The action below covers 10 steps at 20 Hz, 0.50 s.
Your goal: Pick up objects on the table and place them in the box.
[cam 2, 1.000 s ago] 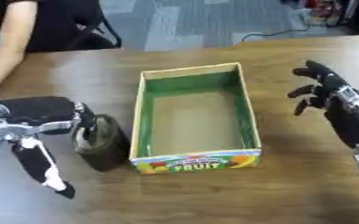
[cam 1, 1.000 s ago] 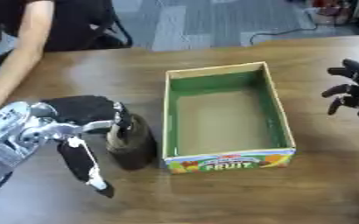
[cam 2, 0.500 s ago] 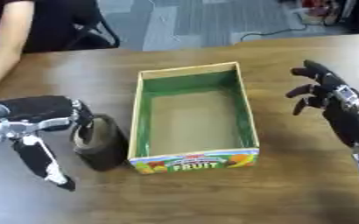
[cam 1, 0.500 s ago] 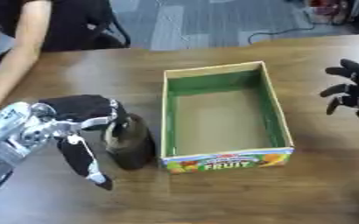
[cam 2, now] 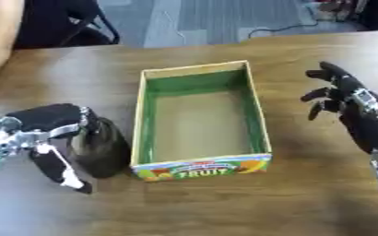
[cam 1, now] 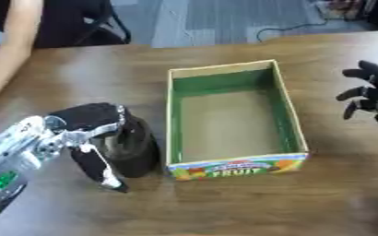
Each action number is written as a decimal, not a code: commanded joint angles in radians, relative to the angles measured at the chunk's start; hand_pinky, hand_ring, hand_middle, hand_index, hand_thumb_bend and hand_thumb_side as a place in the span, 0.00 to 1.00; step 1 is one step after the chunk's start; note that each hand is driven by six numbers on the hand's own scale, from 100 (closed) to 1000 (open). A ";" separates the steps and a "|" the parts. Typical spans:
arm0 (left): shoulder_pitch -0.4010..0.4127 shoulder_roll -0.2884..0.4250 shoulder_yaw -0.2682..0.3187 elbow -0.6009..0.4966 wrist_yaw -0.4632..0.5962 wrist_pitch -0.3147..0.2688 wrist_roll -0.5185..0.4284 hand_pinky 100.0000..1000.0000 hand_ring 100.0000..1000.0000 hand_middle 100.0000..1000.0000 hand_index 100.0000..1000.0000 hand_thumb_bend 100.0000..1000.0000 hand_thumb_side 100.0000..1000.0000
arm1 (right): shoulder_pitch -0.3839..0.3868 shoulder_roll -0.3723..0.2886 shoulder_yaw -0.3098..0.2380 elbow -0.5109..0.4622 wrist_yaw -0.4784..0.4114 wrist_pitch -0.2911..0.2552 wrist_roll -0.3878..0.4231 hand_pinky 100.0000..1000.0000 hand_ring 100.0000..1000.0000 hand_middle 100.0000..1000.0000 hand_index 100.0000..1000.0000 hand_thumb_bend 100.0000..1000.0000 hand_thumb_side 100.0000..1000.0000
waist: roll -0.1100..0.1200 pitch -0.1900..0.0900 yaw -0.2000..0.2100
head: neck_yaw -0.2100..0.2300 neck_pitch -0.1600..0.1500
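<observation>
The left hand (cam 1: 91, 124) reaches into the open top of a dark cup (cam 1: 132, 150) that stands upright on the table (cam 1: 224, 203), just beside the left wall of the box (cam 1: 233, 117), near its front corner. Fingers curl over the cup's rim, and one long finger (cam 1: 99, 168) hangs down in front of it with its pale tip near the tabletop. Whether the cup's base touches the table or is just off it cannot be told.

The left eye view shows the silver forearm (cam 1: 14, 152) behind that hand, with a small green patch on it; the right eye view cuts most of this off at its left edge. In return, the right eye view shows the right hand (cam 2: 345, 99) whole, with its wrist and forearm running down the right edge, where the left eye view catches only the fingers. That hand is to the right of the box, apart from it, fingers spread and slightly bent, holding nothing.

The box is open-topped, green inside with a plain brown floor and a fruit label on its front wall. Bare table lies in front of the box and between the box and the right hand. Beyond the box the table's far edge meets grey floor.
</observation>
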 commanded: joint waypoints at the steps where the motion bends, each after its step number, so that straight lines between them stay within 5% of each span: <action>1: -0.009 0.006 0.006 0.011 -0.017 -0.006 0.014 0.00 0.00 0.33 0.44 0.71 0.22 | -0.016 -0.020 -0.004 -0.015 0.000 -0.003 0.000 0.41 0.65 0.87 1.00 0.00 1.00 | -0.004 -0.011 -0.001 | 0.000 0.000; 6: -0.008 -0.002 0.005 0.035 -0.038 -0.018 0.019 0.00 0.00 0.23 0.35 0.69 0.18 | -0.016 -0.021 -0.005 -0.015 0.000 -0.004 -0.001 0.41 0.65 0.87 1.00 0.00 1.00 | -0.004 -0.009 -0.005 | -0.001 0.001; 10: -0.009 -0.003 0.008 0.052 -0.064 -0.023 0.019 0.00 0.00 0.20 0.31 0.55 0.06 | -0.017 -0.021 -0.007 -0.015 0.000 -0.006 -0.002 0.41 0.65 0.87 1.00 0.00 1.00 | -0.004 -0.009 -0.007 | -0.002 0.001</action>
